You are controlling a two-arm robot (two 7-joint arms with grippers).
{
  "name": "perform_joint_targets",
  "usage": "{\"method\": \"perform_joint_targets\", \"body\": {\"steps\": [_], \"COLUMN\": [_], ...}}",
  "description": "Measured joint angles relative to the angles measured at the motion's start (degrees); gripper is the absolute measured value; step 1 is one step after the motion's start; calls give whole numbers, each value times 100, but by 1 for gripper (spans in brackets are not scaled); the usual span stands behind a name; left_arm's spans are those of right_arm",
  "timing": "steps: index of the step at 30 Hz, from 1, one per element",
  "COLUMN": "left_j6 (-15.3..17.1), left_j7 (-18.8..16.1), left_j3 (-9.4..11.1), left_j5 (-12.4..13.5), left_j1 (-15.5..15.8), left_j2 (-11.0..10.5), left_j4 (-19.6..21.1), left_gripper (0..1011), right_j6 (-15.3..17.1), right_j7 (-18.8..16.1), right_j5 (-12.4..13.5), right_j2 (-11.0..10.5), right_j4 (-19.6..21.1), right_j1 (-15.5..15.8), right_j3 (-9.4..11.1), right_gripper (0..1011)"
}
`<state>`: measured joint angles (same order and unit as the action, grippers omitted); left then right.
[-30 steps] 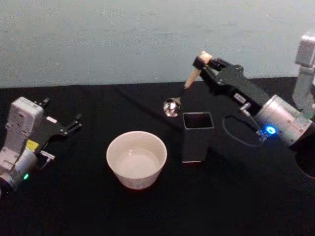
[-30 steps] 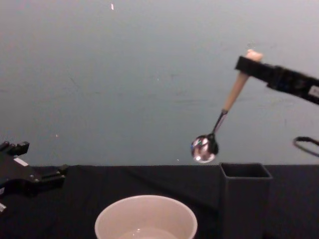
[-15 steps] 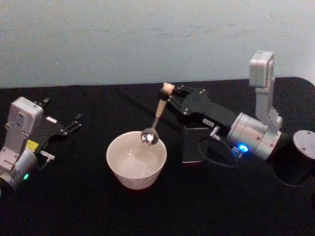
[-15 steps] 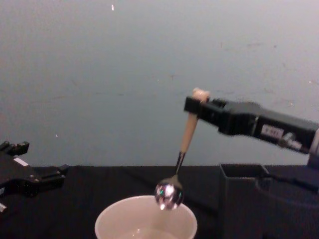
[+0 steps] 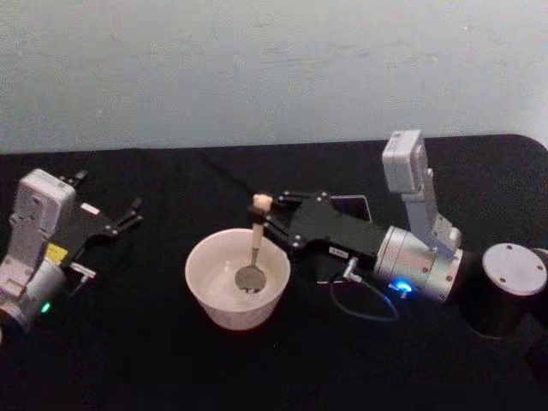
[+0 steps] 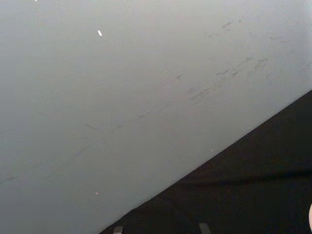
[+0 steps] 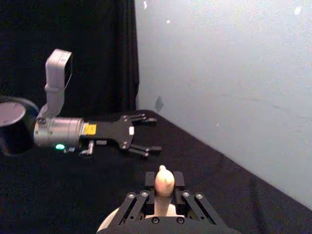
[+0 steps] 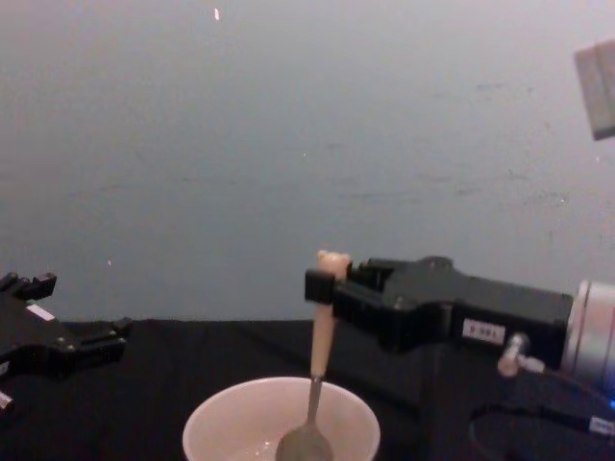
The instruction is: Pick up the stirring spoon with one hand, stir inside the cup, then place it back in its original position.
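The cream-white cup (image 5: 224, 315) stands at the table's middle, also seen low in the chest view (image 8: 231, 415). The stirring spoon (image 5: 256, 231) stands nearly upright in it, metal bowl down near the cup's bottom, bear head on top. My right gripper (image 5: 266, 217) is shut on the spoon's beige handle (image 8: 323, 331) just under the bear head (image 7: 164, 181). The dark holder (image 5: 353, 203) is mostly hidden behind the right arm. My left gripper (image 5: 127, 216) rests open at the far left, well away from the cup.
Black cloth covers the table, with a pale wall behind. A dark cylinder (image 5: 507, 287) stands at the right edge. A thin cable loop (image 5: 366, 305) hangs under the right arm. The left arm's gripper (image 7: 139, 135) shows farther off in the right wrist view.
My right gripper carried the spoon left and down from above the holder to the cup; the spoon's bowl is now inside the cup. The left arm has not moved.
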<state>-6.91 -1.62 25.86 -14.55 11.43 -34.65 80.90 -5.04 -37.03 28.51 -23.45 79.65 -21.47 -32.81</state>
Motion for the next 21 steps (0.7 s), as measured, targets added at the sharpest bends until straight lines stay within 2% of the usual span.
{"method": "perform_joint_targets", "body": {"steps": [6,12,21], "left_j6": [0,0,0], "left_j7": [0,0,0], "left_j3": [0,0,0], "left_j5": [0,0,0], "left_j1": [0,0,0], "left_j2": [0,0,0], "left_j4": [0,0,0], "left_gripper": [1001,1001,1001], "right_j6": [-15,6,17], "right_j7": [-41,-44,131], "right_j5": [-169,-364,-588], "right_j2": [49,191,407], "right_j4": [-61,-185,-356], "right_j1": [-33,-100,-198], "right_j3": [-123,-267,-322], "right_gripper": [215,215,215]}}
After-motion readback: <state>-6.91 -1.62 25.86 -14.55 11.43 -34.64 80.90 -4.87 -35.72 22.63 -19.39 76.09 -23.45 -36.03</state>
